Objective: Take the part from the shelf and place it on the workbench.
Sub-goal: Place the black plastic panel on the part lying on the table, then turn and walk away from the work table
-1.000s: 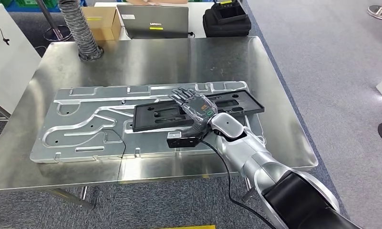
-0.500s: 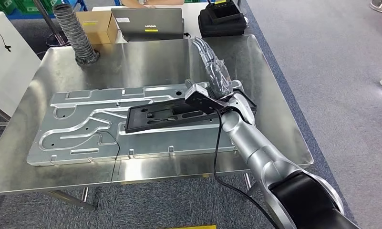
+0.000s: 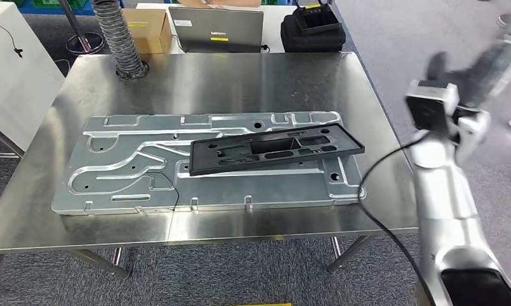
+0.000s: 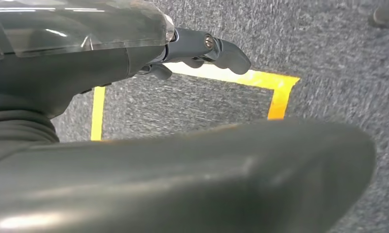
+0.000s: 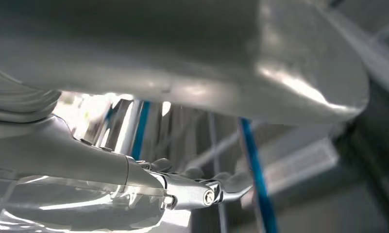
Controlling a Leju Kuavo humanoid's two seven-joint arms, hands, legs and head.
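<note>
The black flat part (image 3: 275, 148) lies free on the big aluminium plate (image 3: 112, 185), which rests on the steel workbench (image 3: 240, 76). My right hand (image 3: 488, 64) is raised off the bench's right side, blurred by motion, well clear of the part. In the right wrist view that hand (image 5: 134, 184) has its fingers stretched out with nothing in them. My left hand (image 4: 109, 48) hangs over the grey carpet, fingers extended and holding nothing.
At the bench's far edge stand an open laptop (image 3: 215, 29), a cardboard box (image 3: 147, 30), a ribbed hose (image 3: 122, 41) and a black case (image 3: 316, 29). A white cabinet (image 3: 16, 70) stands left of the bench. Yellow tape (image 4: 279, 92) marks the floor.
My right hand lifted off the black part, rose above the bench and swung away to the right. The part stays lying on the plate. The camera shifted slightly.
</note>
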